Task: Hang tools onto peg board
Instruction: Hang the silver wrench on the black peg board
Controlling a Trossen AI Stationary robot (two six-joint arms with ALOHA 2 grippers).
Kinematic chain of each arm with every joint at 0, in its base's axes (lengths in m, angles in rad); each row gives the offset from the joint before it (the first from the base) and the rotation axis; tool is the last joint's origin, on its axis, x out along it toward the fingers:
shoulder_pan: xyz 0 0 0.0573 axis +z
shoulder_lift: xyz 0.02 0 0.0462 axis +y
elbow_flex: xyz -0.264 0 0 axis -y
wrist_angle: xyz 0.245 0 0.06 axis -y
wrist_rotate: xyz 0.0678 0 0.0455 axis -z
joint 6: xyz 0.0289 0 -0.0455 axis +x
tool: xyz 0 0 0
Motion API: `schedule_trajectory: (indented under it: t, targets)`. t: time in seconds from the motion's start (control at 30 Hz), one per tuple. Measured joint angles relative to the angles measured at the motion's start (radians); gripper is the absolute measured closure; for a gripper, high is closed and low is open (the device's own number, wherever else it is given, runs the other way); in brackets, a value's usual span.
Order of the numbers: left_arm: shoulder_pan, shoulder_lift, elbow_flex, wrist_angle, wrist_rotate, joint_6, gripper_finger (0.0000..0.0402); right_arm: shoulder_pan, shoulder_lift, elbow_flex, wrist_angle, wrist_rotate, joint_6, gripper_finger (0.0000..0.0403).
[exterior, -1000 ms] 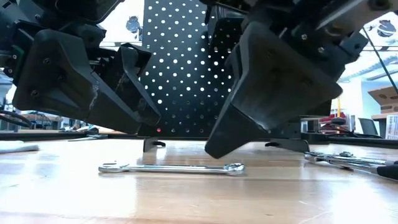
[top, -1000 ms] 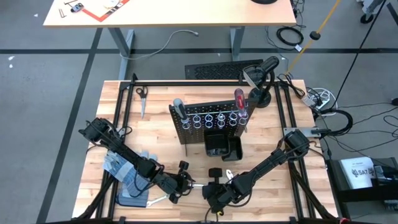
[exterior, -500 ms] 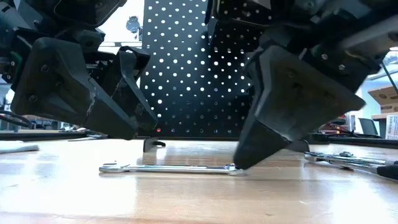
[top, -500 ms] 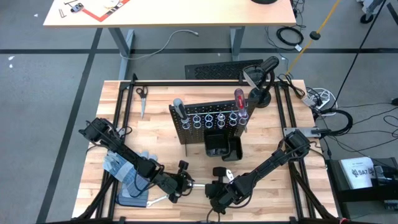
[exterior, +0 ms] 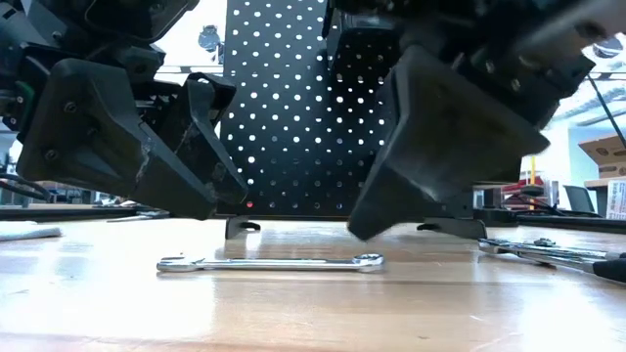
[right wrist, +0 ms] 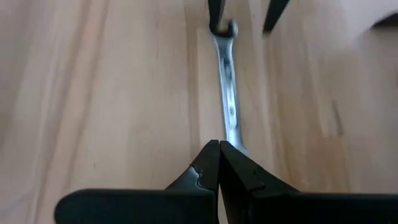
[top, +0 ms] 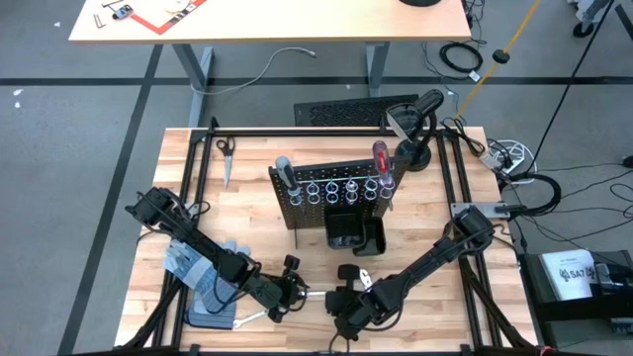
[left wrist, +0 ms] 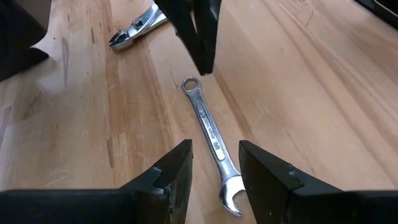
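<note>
Combination wrench (exterior: 270, 262): is lying flat on the wooden desk (top: 247, 227), near its front edge, between the two pincers, gripped by neither.

Left pincer (left wrist: 214, 163): is being held low over the wrench's open-jaw end, fingers parted, straddling the shaft.

Right pincer (right wrist: 219, 163): is being held just above the ring end, fingers pressed together, empty.

Peg board (top: 336, 186): is standing upright at mid-desk; a red-handled screwdriver (top: 379, 158) and a grey-handled screwdriver (top: 285, 168) are being carried in its row of rings (top: 341, 188).

Black bin (top: 343, 230): is fixed to the board's front; contents cannot be told.

Pliers (left wrist: 134, 29): are lying on the desk, near the wrench.
</note>
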Motion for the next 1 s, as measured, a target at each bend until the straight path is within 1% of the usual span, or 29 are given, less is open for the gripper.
schedule_trajectory:
  t: [0.17, 0.43, 0.63, 1.0]
  targets:
    - [0.0, 0.0, 0.0, 0.0, 0.0, 0.0, 0.0261, -0.003, -0.005, 0.0, -0.037, 0.006, 0.027, 0.0403]
    - [0.0, 0.0, 0.0, 0.0, 0.0, 0.0, 0.0261, -0.014, 0.001, 0.0, -0.035, 0.004, 0.032, 0.0403]
    - [0.0, 0.0, 0.0, 0.0, 0.0, 0.0, 0.0261, -0.015, 0.001, 0.0, -0.063, -0.021, 0.058, 0.0403]
    - [0.0, 0.0, 0.0, 0.0, 0.0, 0.0, 0.0261, -0.022, 0.012, 0.0, -0.073, -0.027, 0.074, 0.0403]
